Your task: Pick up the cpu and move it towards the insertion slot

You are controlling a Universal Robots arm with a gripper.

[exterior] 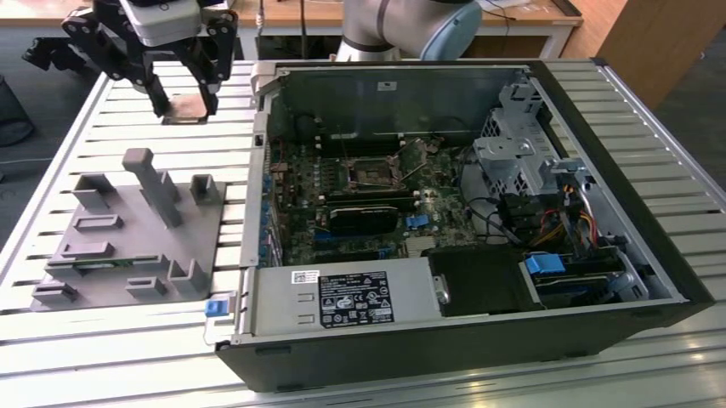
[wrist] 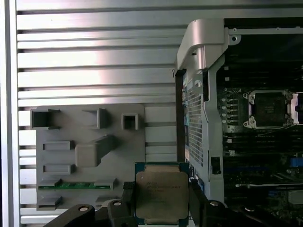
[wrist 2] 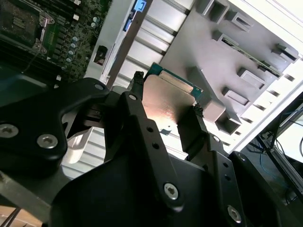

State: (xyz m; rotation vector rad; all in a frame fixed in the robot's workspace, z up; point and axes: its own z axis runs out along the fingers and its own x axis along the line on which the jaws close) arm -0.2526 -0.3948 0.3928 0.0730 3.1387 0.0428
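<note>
You have the cpu clamped flat between the two fingers of the pincer; the fingers are closed only as far as the chip's opposite edges, one on each side, and its metal top faces the first wrist view squarely. In the second wrist view the same chip sits at the fingertips with its green rim showing at the far edge. It is lifted clear of the slatted bench, with nothing beneath it touching.

What matters for you is the direction to the insertion slot. In the exterior view the pincer hangs over the bench outside the open computer case, near the case's far corner, on the exterior view's left. The slot lies inside the case on the green board, toward the exterior view's right of the chip and somewhat nearer the camera, with the case's side wall standing between the two. In the first wrist view the slot's silvery frame around its dark centre shows well apart from the held chip, beyond that wall. The two are well apart.

The grey holder tray rests on the bench on the near side of the pincer in the exterior view, away from the line between chip and slot.
</note>
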